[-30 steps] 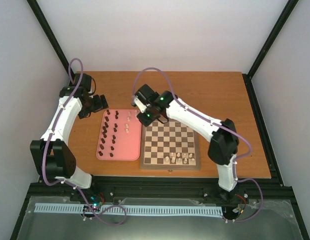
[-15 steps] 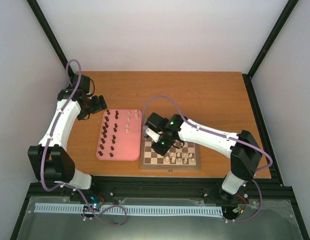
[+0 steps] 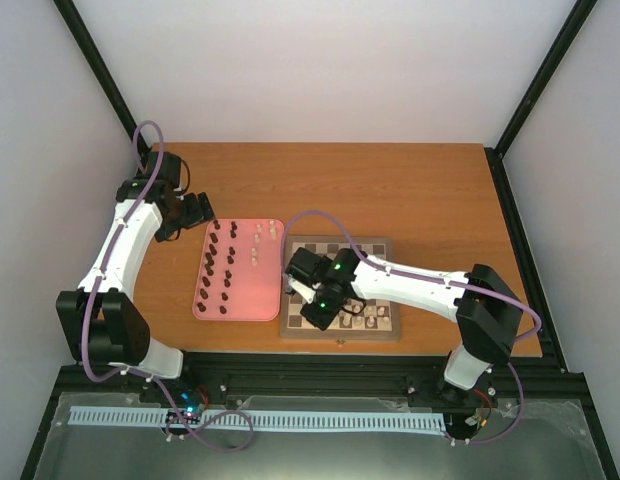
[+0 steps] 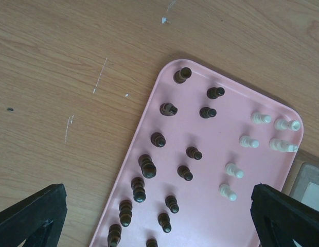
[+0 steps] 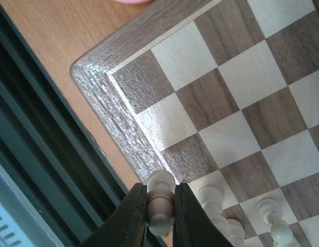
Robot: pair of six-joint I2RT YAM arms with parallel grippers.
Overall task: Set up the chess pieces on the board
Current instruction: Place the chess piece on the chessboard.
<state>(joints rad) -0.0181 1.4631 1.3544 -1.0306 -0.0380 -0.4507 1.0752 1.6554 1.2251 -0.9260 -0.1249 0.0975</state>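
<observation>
The board [image 3: 340, 334] lies at the table's near middle, its near-left corner and squares filling most of the right wrist view. My right gripper [image 3: 315, 308] hangs low over its near-left corner, shut [image 5: 161, 193] on a cream-white chess piece [image 5: 161, 206] held upright between the fingers. A few more cream pieces [image 3: 365, 318] stand in the board's near row, two of them [image 5: 211, 198] just beside the held one. Several dark pieces [image 3: 218, 265] and cream pieces [image 3: 258, 240] stand on the pink tray [image 3: 255, 295]. My left gripper [image 3: 200, 208] hovers open [image 4: 158, 195] above the tray's far-left end, holding nothing.
The pink tray [image 4: 221, 128] sits directly left of the board, their edges nearly touching. Dark pieces [image 4: 147, 166] fill its left half and cream ones [image 4: 234, 171] its far right part. A black frame rail [image 5: 41, 170] runs close along the board's near edge.
My right arm swung from the tray's far-right end down to the board's near-left corner, carrying the cream piece. The left arm has barely moved.
</observation>
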